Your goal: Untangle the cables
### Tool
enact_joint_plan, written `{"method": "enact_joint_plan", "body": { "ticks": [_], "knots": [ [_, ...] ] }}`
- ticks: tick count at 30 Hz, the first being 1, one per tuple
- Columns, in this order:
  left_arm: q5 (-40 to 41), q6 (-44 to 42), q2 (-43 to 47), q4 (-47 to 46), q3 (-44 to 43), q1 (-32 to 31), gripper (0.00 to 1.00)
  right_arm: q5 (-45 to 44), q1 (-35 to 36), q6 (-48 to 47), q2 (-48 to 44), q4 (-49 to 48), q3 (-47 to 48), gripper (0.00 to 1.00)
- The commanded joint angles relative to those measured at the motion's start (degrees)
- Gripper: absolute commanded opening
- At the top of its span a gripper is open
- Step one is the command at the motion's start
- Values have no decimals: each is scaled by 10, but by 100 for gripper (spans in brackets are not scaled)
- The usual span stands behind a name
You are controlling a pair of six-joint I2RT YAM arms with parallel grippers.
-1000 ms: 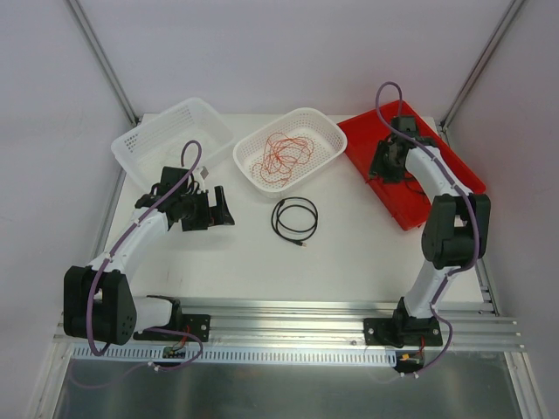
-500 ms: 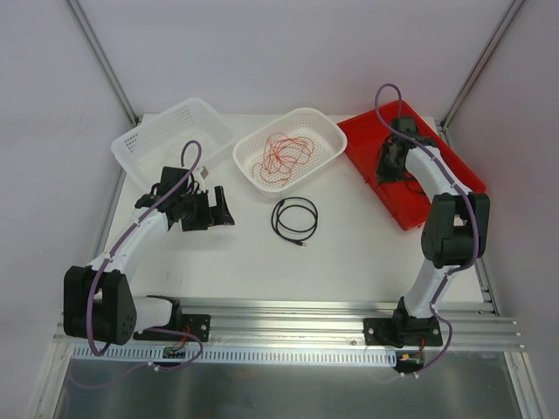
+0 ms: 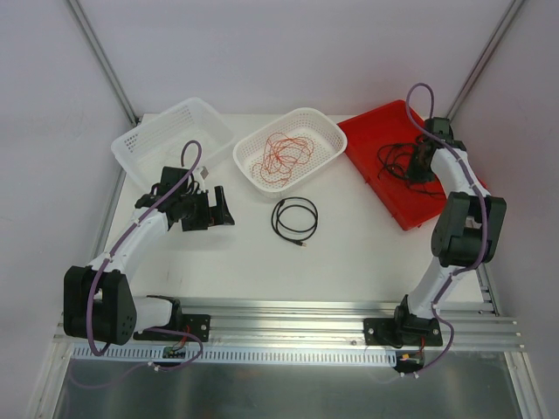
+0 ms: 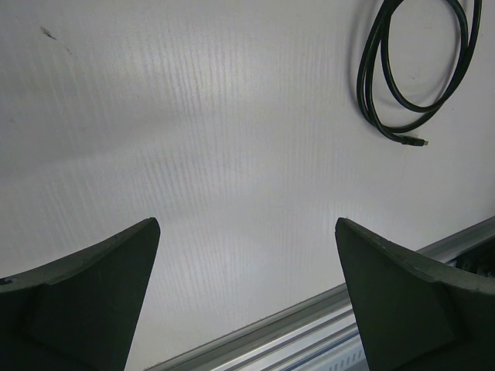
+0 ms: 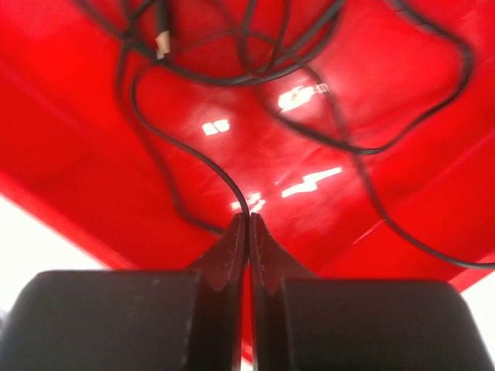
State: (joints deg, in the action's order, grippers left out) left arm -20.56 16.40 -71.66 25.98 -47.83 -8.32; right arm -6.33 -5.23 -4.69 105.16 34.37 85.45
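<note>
Right wrist view: one black strand [image 5: 197,157] runs straight into the tips of the right hand [image 5: 247,220], whose jaws are clenched flat together on it. The rest of the black cables [image 5: 255,69] lie looped and crossed just beyond those tips, on the floor of the red tray [image 5: 77,154]. A small pale plug [image 5: 161,40] can be made out among them, ahead and to the hand's left.

The step in hand is judged to be the drawing of a single cable out of the tangle. The grip appears to be made, but nothing has yet been pulled free. A slow lift and draw away from the knot would be called for next. The loops should be watched, since the whole bundle may be dragged along rather than the one strand.

The left hand [image 4: 246,247] is held released, jaws wide, with nothing between them. It may be needed to pin the tangle down. A coiled cable [image 4: 414,69] lies ahead of it and to its right, on the worktop [image 4: 232,139]. Beyond that coil, the red cables [image 3: 281,155] are heaped in a white basket [image 3: 306,111], and a second basket [image 3: 140,140] stands beyond the left hand.

The worktop is white and faintly ribbed, with a small dark mark [image 4: 48,32] on it. It is edged on the near side by an aluminium rail [image 3: 288,336]. It is enclosed by plain white walls [image 3: 279,52] with metal posts [image 3: 100,57] in the corners.
</note>
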Motion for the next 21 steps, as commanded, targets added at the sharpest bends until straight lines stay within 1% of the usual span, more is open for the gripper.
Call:
{"method": "enact_joint_plan", "body": {
  "ticks": [1,6,11,14,17,19,20,21],
  "knots": [
    [-14,-14,11,1,-7,-4,98,-9,-25,-26,23,-15,8,1],
    [-16,-13,7,1,-7,-4,98,22,-34,-21,56,-18,12,2],
    [-16,-13,4,2,-7,-4,98,9,-38,-13,90,-18,24,3],
    [-16,-13,1,2,-8,-4,98,43,-37,-14,108,-12,49,3],
    [-15,-13,-2,1,-8,-4,98,58,-25,-13,116,-18,71,3],
    [-14,-13,-4,2,-8,-4,98,58,-14,-12,122,-17,93,6],
    [-13,-13,-5,2,-7,-4,98,76,-10,-11,124,-15,99,8],
    [-12,-13,-6,2,-8,-4,98,76,-7,-9,130,-12,106,12]
  ]
}}
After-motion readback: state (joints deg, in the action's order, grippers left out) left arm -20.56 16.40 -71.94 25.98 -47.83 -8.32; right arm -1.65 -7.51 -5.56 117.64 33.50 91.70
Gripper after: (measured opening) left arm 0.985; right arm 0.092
